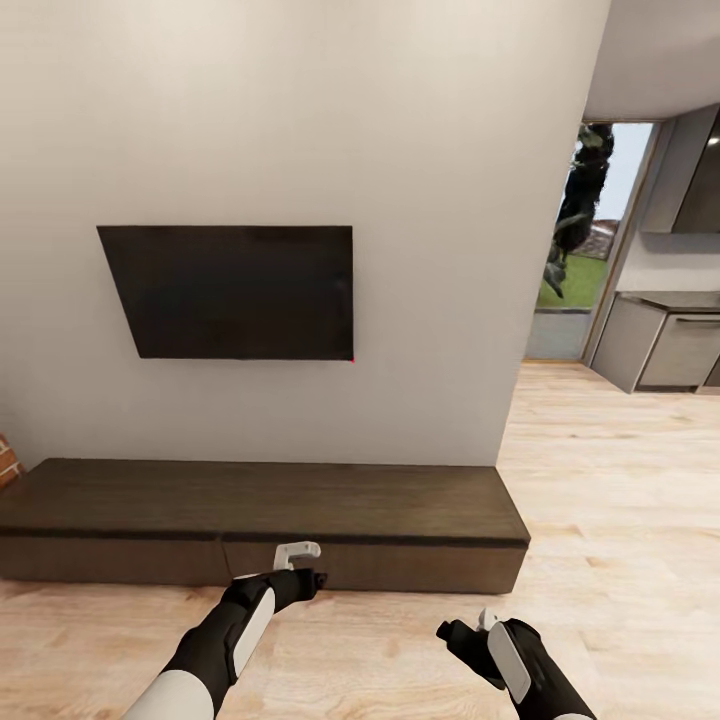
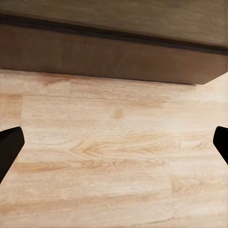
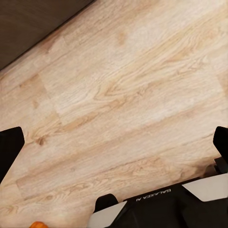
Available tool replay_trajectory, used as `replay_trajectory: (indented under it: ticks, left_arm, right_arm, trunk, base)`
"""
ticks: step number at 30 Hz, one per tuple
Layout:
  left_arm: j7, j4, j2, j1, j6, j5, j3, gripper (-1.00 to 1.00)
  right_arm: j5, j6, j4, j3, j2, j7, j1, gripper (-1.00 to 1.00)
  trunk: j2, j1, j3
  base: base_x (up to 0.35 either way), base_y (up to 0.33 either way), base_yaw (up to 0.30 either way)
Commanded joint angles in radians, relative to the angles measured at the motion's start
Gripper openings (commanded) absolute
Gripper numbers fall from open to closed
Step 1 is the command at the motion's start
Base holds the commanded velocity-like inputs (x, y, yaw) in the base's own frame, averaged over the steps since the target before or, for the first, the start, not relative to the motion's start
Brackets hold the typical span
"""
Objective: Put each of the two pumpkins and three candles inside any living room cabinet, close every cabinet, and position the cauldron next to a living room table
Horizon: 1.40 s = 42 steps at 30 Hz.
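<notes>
The cabinet is a long low dark brown console against the wall, with its drawer fronts flush and shut. My left gripper hangs just in front of its middle front, above the floor. Its dark fingertips stand wide apart, open and holding nothing, with the cabinet front ahead. My right gripper is lower and further right over the floor, open and empty, with fingertips spread. A sliver of orange shows at that view's edge; I cannot tell what it is. Candles, cauldron and table are out of view.
A black TV hangs on the pale wall above the cabinet. A bit of red brick shows at the far left. Light wooden floor runs right past the wall's end to a kitchen with grey counters and a glass door.
</notes>
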Motion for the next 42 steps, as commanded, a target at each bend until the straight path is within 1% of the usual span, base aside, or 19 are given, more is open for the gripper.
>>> replay_trajectory:
  ticks: [1,6,8,10,13,15,17,21,33,34,39,42]
  left_arm:
    - [0.002,-0.001,0.0,-0.001,0.006,0.009,-0.001,1.0]
    - [0.001,-0.002,0.0,-0.001,0.006,0.009,-0.001,1.0]
    - [-0.01,0.01,0.012,-0.012,0.017,0.01,0.01,1.0]
    - [-0.021,0.021,0.02,-0.023,0.028,0.01,0.021,1.0]
    - [-0.038,0.034,0.02,-0.039,0.045,0.01,0.038,1.0]
    - [-0.049,0.034,0.02,-0.039,0.056,0.01,0.049,1.0]
    - [-0.06,0.034,0.02,-0.039,0.068,0.01,0.05,1.0]
    - [-0.083,0.034,0.02,-0.039,0.09,0.01,0.05,1.0]
    - [-0.15,0.035,0.02,-0.038,0.157,0.01,0.051,1.0]
    - [-0.156,0.034,0.026,-0.044,0.163,0.008,0.049,1.0]
    - [-0.184,0.01,0.054,-0.072,0.191,-0.004,0.039,1.0]
    - [-0.2,-0.007,0.059,-0.083,0.208,-0.006,0.034,1.0]
  right_arm:
    - [-0.011,0.004,-0.002,-0.003,0.001,-0.008,-0.001,1.0]
    - [-0.009,-0.001,-0.001,-0.003,0.001,-0.008,-0.001,1.0]
    - [0.002,-0.012,0.009,0.009,0.012,0.004,0.011,1.0]
    - [0.012,-0.023,0.008,0.02,0.012,0.015,0.016,1.0]
    - [0.029,-0.04,0.008,0.037,0.012,0.032,0.016,1.0]
    - [0.04,-0.051,0.008,0.048,0.012,0.043,0.016,1.0]
    - [0.051,-0.063,0.008,0.059,0.012,0.054,0.016,1.0]
    - [0.053,-0.085,0.008,0.077,0.012,0.076,0.016,1.0]
    - [0.053,-0.152,0.008,0.079,0.013,0.144,0.017,1.0]
    - [0.047,-0.158,0.006,0.073,0.007,0.149,0.022,1.0]
    - [0.02,-0.186,-0.003,0.045,-0.022,0.177,-0.004,1.0]
    - [0.004,-0.203,-0.004,0.028,-0.039,0.194,-0.021,1.0]
  trunk:
    - [-0.009,0.004,-0.005]
    - [-0.044,0.024,-0.021]
    - [-0.044,0.024,-0.021]
    - [-0.044,0.024,-0.021]
    - [-0.044,0.024,-0.021]
    - [-0.044,0.024,-0.021]
    - [-0.044,0.024,-0.021]
    - [-0.044,0.024,-0.021]
    - [-0.044,0.024,-0.021]
    - [-0.044,0.024,-0.021]
    - [-0.044,0.024,-0.021]
    - [-0.044,0.024,-0.021]
  base:
    - [0.0,0.0,0.0]
    - [0.0,0.0,0.0]
    - [0.0,0.0,0.0]
    - [0.0,0.0,0.0]
    - [0.0,0.0,0.0]
    - [0.0,0.0,0.0]
    - [0.0,0.0,0.0]
    - [0.0,0.0,0.0]
    - [0.0,0.0,0.0]
    - [0.0,0.0,0.0]
    - [0.0,0.0,0.0]
    - [0.0,0.0,0.0]
